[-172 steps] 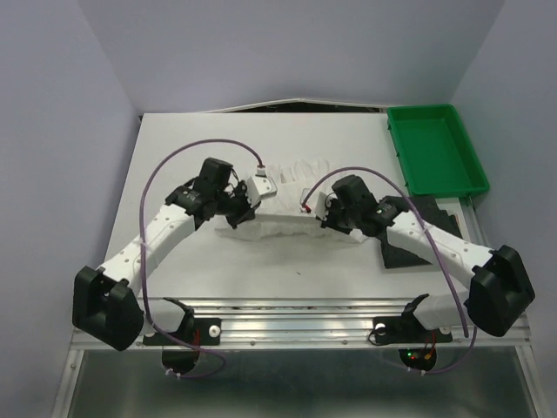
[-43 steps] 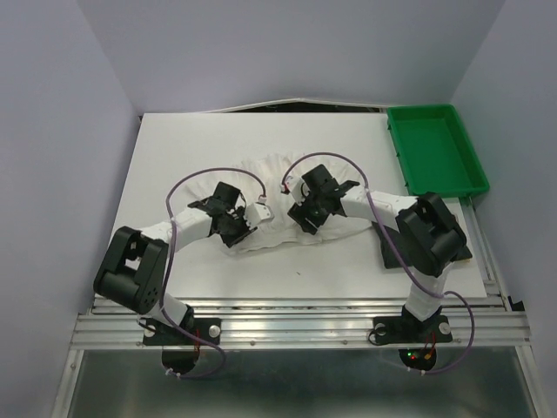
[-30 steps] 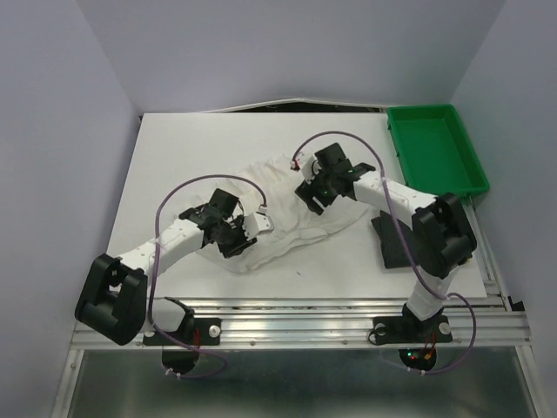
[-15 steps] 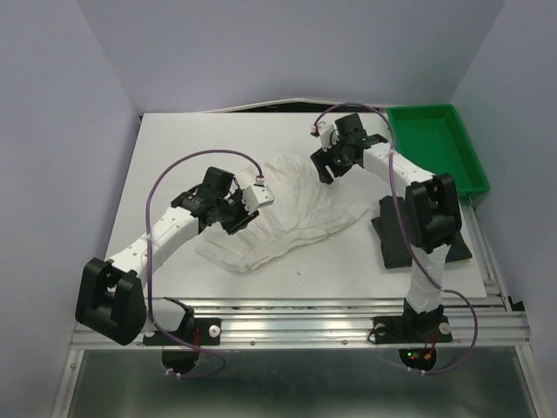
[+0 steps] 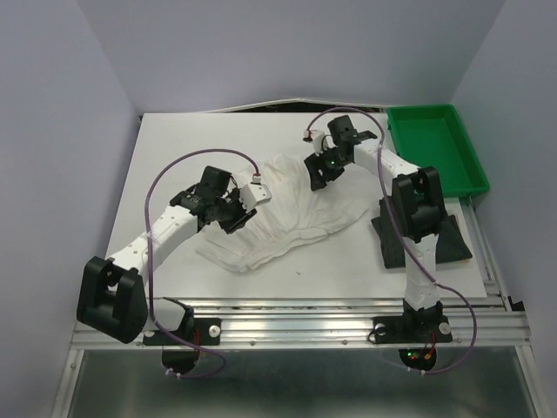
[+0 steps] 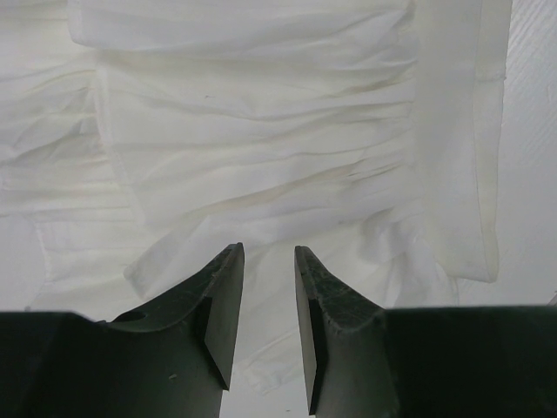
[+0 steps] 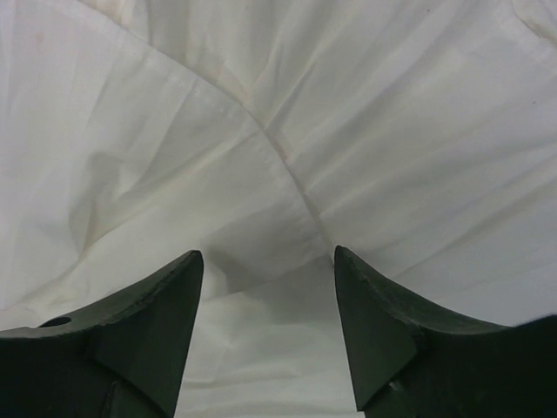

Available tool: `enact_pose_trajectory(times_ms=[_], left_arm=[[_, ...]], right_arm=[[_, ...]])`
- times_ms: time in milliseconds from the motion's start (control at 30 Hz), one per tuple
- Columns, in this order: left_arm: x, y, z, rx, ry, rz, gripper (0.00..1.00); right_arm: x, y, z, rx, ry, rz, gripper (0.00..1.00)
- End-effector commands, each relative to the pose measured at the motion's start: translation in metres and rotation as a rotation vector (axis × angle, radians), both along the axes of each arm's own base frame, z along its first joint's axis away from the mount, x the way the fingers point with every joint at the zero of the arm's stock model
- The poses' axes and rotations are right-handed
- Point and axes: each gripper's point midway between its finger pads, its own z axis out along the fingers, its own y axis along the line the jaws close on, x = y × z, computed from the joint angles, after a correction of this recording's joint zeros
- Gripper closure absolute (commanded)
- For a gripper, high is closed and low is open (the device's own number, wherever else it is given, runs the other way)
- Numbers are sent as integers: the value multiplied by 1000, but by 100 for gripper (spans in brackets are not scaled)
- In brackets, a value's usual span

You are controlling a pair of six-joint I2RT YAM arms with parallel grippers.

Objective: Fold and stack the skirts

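The white crinkly skirt lay spread across the middle of the desk, running slantwise from a rumpled end toward the near left up to a flatter end on the right. In the left wrist view its gathered pleats filled the frame, and in the right wrist view it showed smoother folds. The left gripper hung over the skirt's left part with its jaws only narrowly parted. I saw no cloth pinched between them, though I could not tell whether the tips touched the fabric. The right gripper stood over the skirt's far edge with its jaws wide apart and nothing held, only cloth below. The dark charcoal skirt lay by the desk's right edge, partly under the right arm, and the green tray sat at the far right corner. A few seconds earlier the white skirt had been bunched into a narrow band between both grippers; since then it had opened out. Over the last half second the cloth and the left gripper had barely shifted. The right gripper had come back a little from the far side toward the skirt, and its jaws were a touch narrower.
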Motion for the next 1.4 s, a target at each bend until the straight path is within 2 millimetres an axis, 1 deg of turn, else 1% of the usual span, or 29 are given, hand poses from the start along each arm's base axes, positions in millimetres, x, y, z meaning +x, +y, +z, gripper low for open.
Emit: enact_pose_trajectory(times_ms=[0, 67, 233, 367, 400, 433, 533, 567, 667, 700, 800, 833, 867, 900, 1000, 1033, 1100, 1133, 1167, 1200, 1267, 1300, 1367], left_arm=[[5, -3, 4, -23, -6, 3, 59], [7, -4, 6, -24, -11, 2, 59], [7, -1, 3, -15, -11, 4, 59], [8, -1, 2, -20, -9, 8, 59], [7, -2, 1, -20, -6, 6, 59], [8, -1, 1, -20, -7, 8, 59], [7, -2, 0, -25, -1, 6, 59], [8, -3, 1, -26, -4, 6, 59], [9, -4, 1, -28, 0, 6, 59], [9, -4, 3, -30, -3, 6, 59], [9, -4, 2, -29, 0, 7, 59], [9, -3, 2, -28, 0, 9, 59], [10, -3, 3, -28, -2, 8, 59], [9, -3, 2, -27, 0, 8, 59], [8, -3, 3, -27, 0, 7, 59], [8, -3, 2, -26, 0, 7, 59], [7, -3, 2, -28, 1, 7, 59], [7, -3, 2, -29, 4, 8, 59], [7, -3, 2, -29, 3, 6, 59], [7, -3, 2, -29, 3, 6, 59], [8, -3, 2, -29, 3, 6, 59], [8, -4, 1, -30, 6, 6, 59], [9, -4, 2, -33, 4, 6, 59]], right_arm=[[-3, 8, -1, 21, 47, 23, 38], [-4, 11, -1, 34, 55, 30, 43], [-10, 13, 9, 54, 63, 49, 67], [-15, 14, 29, 80, 42, 52, 68], [-16, 14, 33, 84, 34, 47, 68], [-16, 14, 43, 89, 15, 47, 66], [-17, 11, 53, 82, -4, 37, 62], [-17, 9, 56, 74, -16, 33, 62], [-16, 5, 57, 54, -22, 29, 62], [-16, 5, 57, 51, -23, 27, 64], [-19, 7, 58, 64, -19, 41, 80], [-19, 8, 58, 69, -15, 43, 92], [-20, 9, 59, 77, -11, 48, 98], [-20, 10, 59, 81, -8, 50, 99], [-19, 11, 56, 82, 7, 42, 99], [-16, 10, 56, 76, -1, 33, 94], [-9, 5, 50, 41, -19, 8, 67], [-7, 3, 47, 29, -22, 1, 48], [-5, 1, 39, 13, -14, -8, 45], [-4, -2, 35, -8, -13, -17, 44], [-2, -4, 27, -28, 0, -26, 44], [-3, -6, 17, -44, 26, -28, 44], [-4, -6, 9, -51, 46, -29, 45]])
